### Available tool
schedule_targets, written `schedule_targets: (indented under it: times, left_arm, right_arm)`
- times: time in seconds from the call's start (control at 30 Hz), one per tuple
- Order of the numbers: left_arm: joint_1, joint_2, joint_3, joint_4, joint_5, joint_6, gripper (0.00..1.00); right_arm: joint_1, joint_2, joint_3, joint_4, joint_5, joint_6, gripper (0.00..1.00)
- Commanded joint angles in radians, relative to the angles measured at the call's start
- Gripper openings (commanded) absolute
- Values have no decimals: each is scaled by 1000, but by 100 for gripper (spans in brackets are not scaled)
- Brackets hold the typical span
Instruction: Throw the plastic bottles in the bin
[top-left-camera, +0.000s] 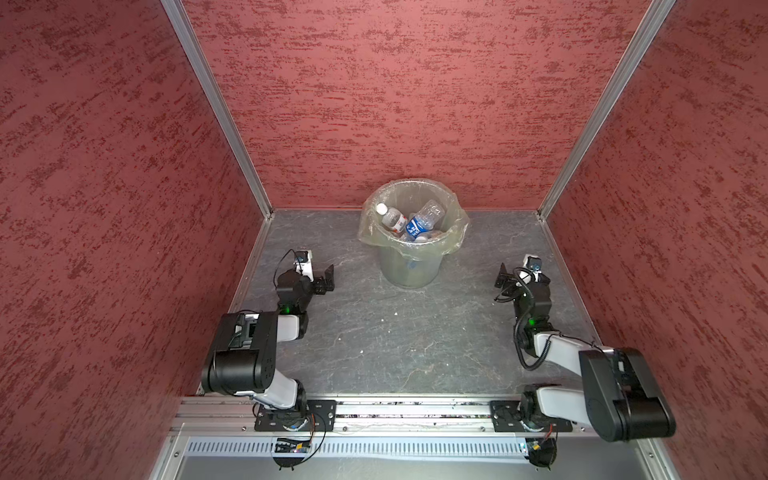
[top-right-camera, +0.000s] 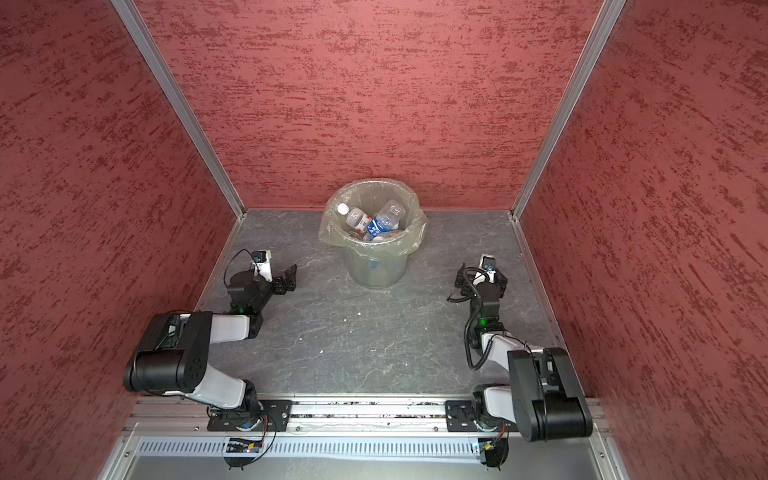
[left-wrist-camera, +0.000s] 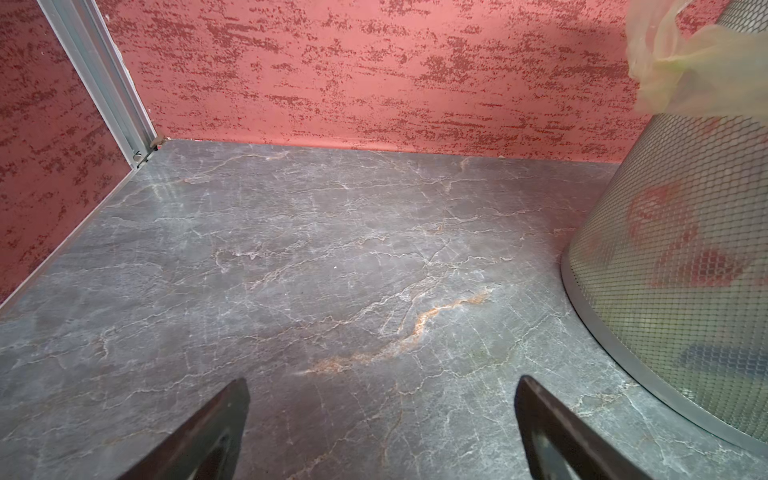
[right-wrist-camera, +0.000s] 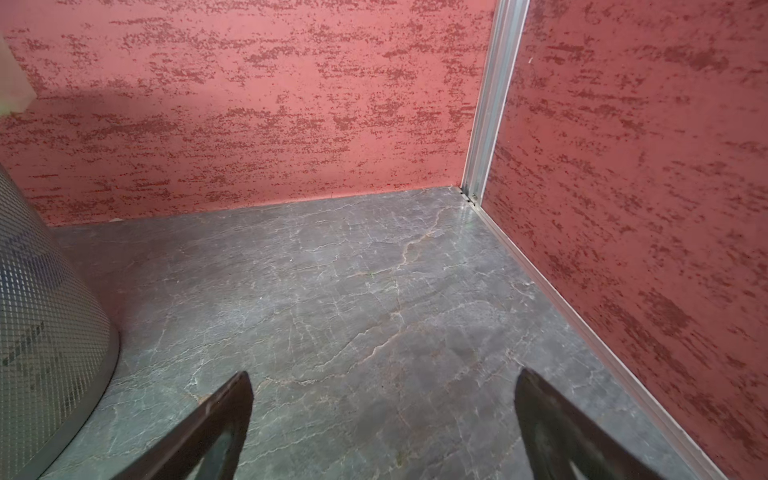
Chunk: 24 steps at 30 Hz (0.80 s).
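**A:** Bottles (top-left-camera: 420, 222) lay piled inside the bin (top-left-camera: 409, 270), by the middle of the surface's (top-left-camera: 395, 345) far edge. Were any left out?

**B:** None I could see. The left gripper (left-wrist-camera: 382, 386) and right gripper (right-wrist-camera: 384, 382) hung low either side of the bin, jaws spread wide, empty.

**A:** So it was a final check?

**B:** I judged so. Scanning the corners for strays and staying clear of the liner (top-left-camera: 370, 232) would have done it well.

Bin (top-left-camera: 409, 266): your round grey-green mesh bucket, upright, bag-lined, standing between left gripper (top-left-camera: 326, 279) and right gripper (top-left-camera: 503, 282), slightly ahead, touching neither. Bottles (top-left-camera: 422, 220): clear plastic, heaped inside it; top two tilted, one white-capped, one blue-labelled.
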Motion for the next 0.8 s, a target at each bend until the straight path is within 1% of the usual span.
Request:
schedule_targets:
  times: [0.0,0.13,0.17,0.2,0.3,0.37,0.53,0.73,0.77]
  left_arm:
    - [-1,3,-7,32,-7,-11,99]
    - [0,3,-7,31,-7,-12,100]
    - [0,3,-7,31,-8,-11,99]
    - [-1,3,-6,32,-8,-11,99]
    - [0,3,-7,32,-8,-11,99]
    - [-1,4,-7,32,-7,-11,99]
    - [-1,4,-7,32,-7,-11,99]
    - [-1,3,-7,32,-8,-11,99]
    - [0,3,-7,32,-8,-12,99]
  right_arm:
    - [3,44,4,136,-18,-39,98]
    - [3,118,13,179,-15,-42,98]
    - [2,156,12,204,-5,-38,98]
    - [1,163,19,203,6,-30,99]
    - [-7,164,31,172,-13,-23,98]
    - [-15,170,48,146,-34,-20,98]
    - [-84,191,124,19,-162,24,98]
    - [-90,188,116,27,-177,26,98]
    - [-90,186,100,56,-194,19,98]
